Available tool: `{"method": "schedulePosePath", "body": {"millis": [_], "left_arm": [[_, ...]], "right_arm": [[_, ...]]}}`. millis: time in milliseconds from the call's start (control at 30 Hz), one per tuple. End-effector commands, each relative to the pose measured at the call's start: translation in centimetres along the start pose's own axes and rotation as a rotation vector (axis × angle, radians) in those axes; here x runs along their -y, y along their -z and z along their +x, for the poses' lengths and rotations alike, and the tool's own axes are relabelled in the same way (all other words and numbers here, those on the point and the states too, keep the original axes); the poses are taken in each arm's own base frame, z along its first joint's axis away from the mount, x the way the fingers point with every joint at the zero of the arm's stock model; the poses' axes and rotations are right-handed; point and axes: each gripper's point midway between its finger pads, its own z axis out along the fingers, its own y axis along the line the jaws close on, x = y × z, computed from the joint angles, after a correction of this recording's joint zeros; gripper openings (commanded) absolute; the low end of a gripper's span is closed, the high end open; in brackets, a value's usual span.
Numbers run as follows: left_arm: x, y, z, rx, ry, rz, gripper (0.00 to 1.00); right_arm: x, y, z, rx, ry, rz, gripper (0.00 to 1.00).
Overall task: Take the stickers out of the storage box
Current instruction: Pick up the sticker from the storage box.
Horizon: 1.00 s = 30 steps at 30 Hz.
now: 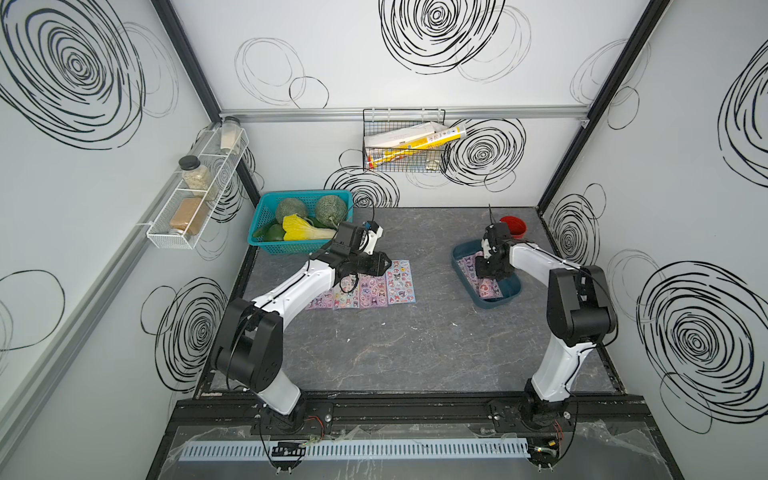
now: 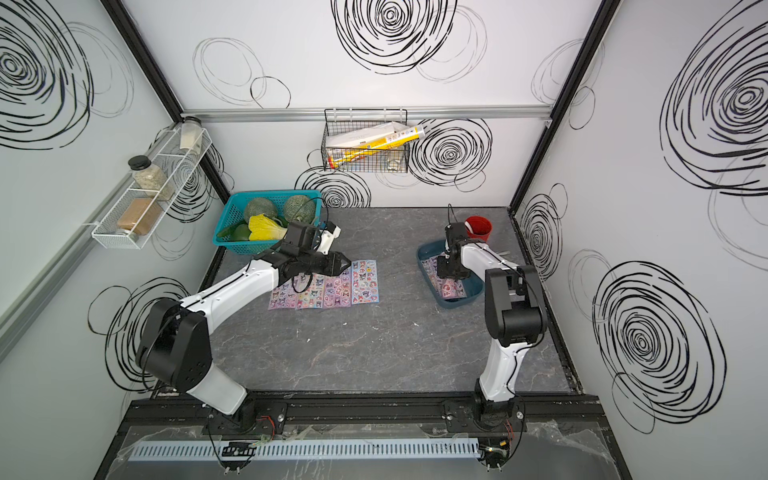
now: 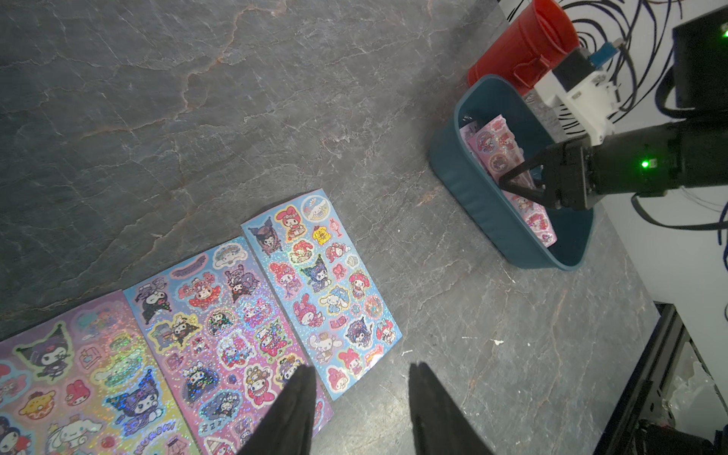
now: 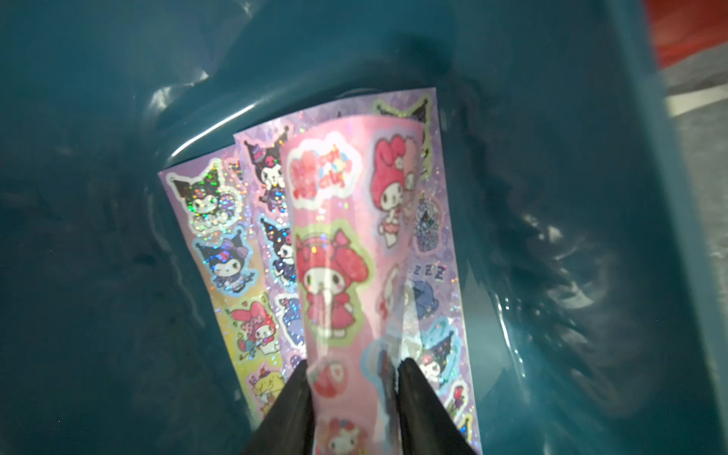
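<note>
The dark teal storage box (image 1: 498, 302) (image 2: 451, 306) (image 3: 472, 189) stands at the right of the table. My right gripper (image 4: 352, 364) (image 3: 508, 181) reaches down into it. Its jaws are closing on a pink sticker sheet (image 4: 335, 236), which bows upward between the fingertips. Two lilac sheets (image 4: 220, 236) lie under it on the box floor. Several stickers (image 1: 374, 286) (image 2: 332, 286) (image 3: 197, 335) lie side by side on the table at centre left. My left gripper (image 3: 360, 368) (image 1: 388, 262) hovers over their right edge, open, with nothing between its fingers.
A red cup (image 1: 515, 226) (image 3: 528, 47) stands just behind the box, near the right wall. A bright blue lattice basket (image 1: 266, 245) of vegetables sits at the back left, close to the left arm. A wire basket (image 1: 405, 141) hangs on the back wall.
</note>
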Motion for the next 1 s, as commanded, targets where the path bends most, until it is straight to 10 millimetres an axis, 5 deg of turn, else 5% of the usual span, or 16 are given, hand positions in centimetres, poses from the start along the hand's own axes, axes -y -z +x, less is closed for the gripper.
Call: {"method": "schedulePosePath", "body": {"millis": [0, 367, 567, 967], "left_arm": [[1.1, 0.2, -1.6, 0.041, -0.028, 0.024, 0.45], [2.7, 0.0, -1.2, 0.035, -0.06, 0.049, 0.45], [4.7, -0.3, -0.6, 0.021, -0.087, 0.113, 0.45], [14.3, 0.9, 0.1, 0.03, 0.015, 0.502, 0.45]], "right_arm": [[-0.1, 1.6, -0.7, 0.04, -0.018, -0.018, 0.38], [-0.5, 4.5, -2.1, 0.097, -0.026, -0.042, 0.32], [-1.6, 7.9, -3.5, 0.155, -0.022, -0.103, 0.33], [-7.0, 14.8, -1.8, 0.18, 0.006, -0.462, 0.35]]}}
